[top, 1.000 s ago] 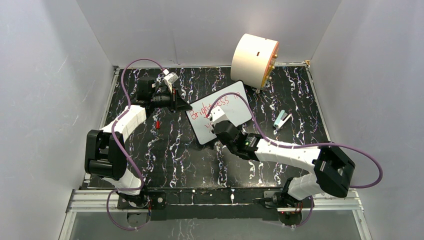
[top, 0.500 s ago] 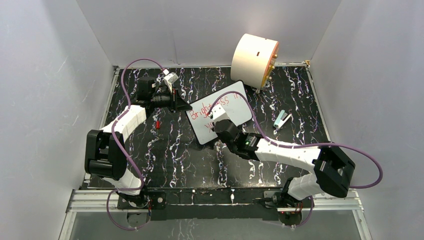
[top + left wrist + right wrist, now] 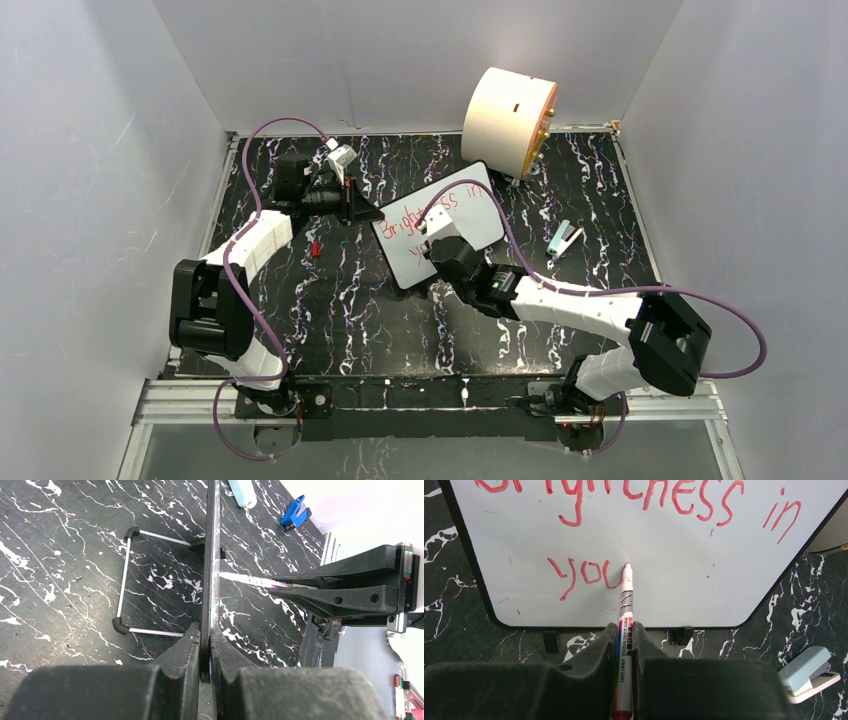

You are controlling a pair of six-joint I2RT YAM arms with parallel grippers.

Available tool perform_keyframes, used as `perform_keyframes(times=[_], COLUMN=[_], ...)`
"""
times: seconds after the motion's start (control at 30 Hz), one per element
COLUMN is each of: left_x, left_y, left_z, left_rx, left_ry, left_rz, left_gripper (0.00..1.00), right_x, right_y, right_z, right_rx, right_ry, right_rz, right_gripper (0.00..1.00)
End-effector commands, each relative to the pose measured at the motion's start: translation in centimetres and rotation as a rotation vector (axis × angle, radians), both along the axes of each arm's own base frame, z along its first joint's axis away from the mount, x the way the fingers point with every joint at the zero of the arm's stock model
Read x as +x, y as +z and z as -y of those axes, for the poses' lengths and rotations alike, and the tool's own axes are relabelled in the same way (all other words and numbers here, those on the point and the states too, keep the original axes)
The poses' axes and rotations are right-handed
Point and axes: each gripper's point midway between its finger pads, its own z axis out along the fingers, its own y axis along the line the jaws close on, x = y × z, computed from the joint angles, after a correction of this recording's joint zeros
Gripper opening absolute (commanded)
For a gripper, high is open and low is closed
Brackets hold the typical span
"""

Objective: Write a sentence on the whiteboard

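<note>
The whiteboard (image 3: pixel 472 222) stands tilted on the black marbled table, and the right wrist view shows its face (image 3: pixel 684 545). Red letters read "Brightness in" (image 3: pixel 674 495) with "you" (image 3: pixel 584 575) below. My right gripper (image 3: pixel 624 630) is shut on a red whiteboard marker (image 3: pixel 625 620). The marker's tip (image 3: pixel 627 566) touches the board just right of the "u". In the top view the right gripper (image 3: pixel 432 245) is over the board's near part. My left gripper (image 3: pixel 205 636) is shut on the board's edge (image 3: pixel 210 555), at its left side in the top view (image 3: pixel 362 210).
A big cream cylinder (image 3: pixel 510 120) lies at the back right. A pale blue stapler-like item (image 3: pixel 565 238) lies right of the board. A small red cap (image 3: pixel 315 247) lies left of it. The board's wire stand (image 3: pixel 125 575) rests behind it.
My right gripper with the marker has shifted slightly up the board, toward the back. The left arm and the board have not moved.
</note>
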Motion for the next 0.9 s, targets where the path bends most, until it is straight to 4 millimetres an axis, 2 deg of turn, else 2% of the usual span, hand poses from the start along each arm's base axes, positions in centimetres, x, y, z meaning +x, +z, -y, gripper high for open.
perform_keyframes(times=[0.0,0.43,0.87], left_x=[-1.0,-1.0,-1.0], left_y=[-3.4,-3.5,-3.5], left_z=[0.0,0.0,0.0], left_rx=[0.083,0.082,0.084], left_ry=[0.013,0.013,0.013], left_rz=[-0.088,-0.093,-0.091], left_gripper=[0.0,0.0,0.0], right_x=[0.7,-0.8,-0.6], right_y=[1.7,-0.5,-1.0], right_z=[-0.6,1.0,1.5], right_rx=[0.068,0.023,0.002], right_ry=[-0.008,-0.012,-0.036], right_rz=[0.029,-0.049,-0.047], right_gripper=[0.0,0.0,0.0])
